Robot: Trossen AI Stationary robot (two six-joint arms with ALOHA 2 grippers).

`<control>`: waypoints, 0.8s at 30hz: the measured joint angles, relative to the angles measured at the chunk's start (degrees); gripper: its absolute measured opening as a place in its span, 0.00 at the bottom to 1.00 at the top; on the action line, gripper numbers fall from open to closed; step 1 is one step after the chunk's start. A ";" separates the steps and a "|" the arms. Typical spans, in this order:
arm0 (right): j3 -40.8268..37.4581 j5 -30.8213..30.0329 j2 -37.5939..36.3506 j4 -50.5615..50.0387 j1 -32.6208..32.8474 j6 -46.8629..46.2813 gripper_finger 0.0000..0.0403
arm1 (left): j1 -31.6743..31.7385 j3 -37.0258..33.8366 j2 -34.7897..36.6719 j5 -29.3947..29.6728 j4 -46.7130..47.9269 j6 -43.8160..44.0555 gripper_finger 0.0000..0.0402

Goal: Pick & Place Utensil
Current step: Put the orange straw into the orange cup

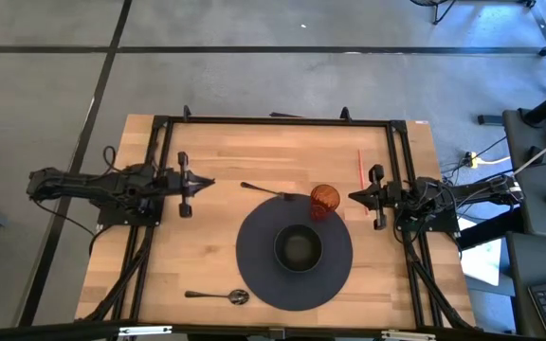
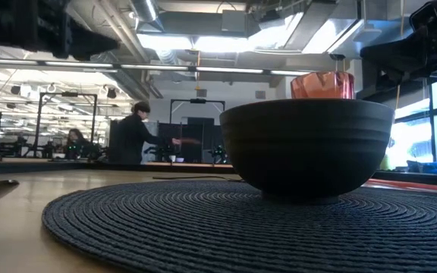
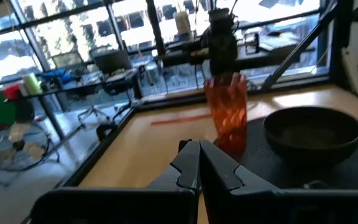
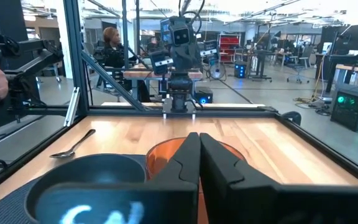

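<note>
A spoon (image 1: 218,296) lies flat on the wooden table near its front edge, left of a dark round placemat (image 1: 254,270); it also shows in the right wrist view (image 4: 73,146). A dark fork (image 1: 263,190) lies on the table just beyond the mat's far edge. On the mat stand a black bowl (image 1: 298,248) and an orange-red cup (image 1: 324,200). My left gripper (image 1: 209,182) is shut and level at the table's left side, fingers together (image 3: 199,155), holding nothing. My right gripper (image 1: 352,197) is shut (image 4: 199,146) at the right side, close to the cup.
A thin red stick (image 1: 360,170) lies on the table at the far right. A black frame (image 1: 273,120) runs along the table's edges. People work in the room beyond the table (image 2: 131,136). Bare wood (image 1: 207,237) lies left of the mat.
</note>
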State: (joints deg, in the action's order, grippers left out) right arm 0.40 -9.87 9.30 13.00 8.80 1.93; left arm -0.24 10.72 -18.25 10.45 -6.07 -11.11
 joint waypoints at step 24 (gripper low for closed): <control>0.00 -0.20 0.00 0.03 0.00 -1.59 0.01 | 4.38 -3.85 5.26 -3.75 1.64 10.92 0.01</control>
State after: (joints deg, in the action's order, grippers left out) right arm 0.40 -10.07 9.30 13.04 8.80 0.34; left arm 4.14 6.87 -12.99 6.70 -4.43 -0.20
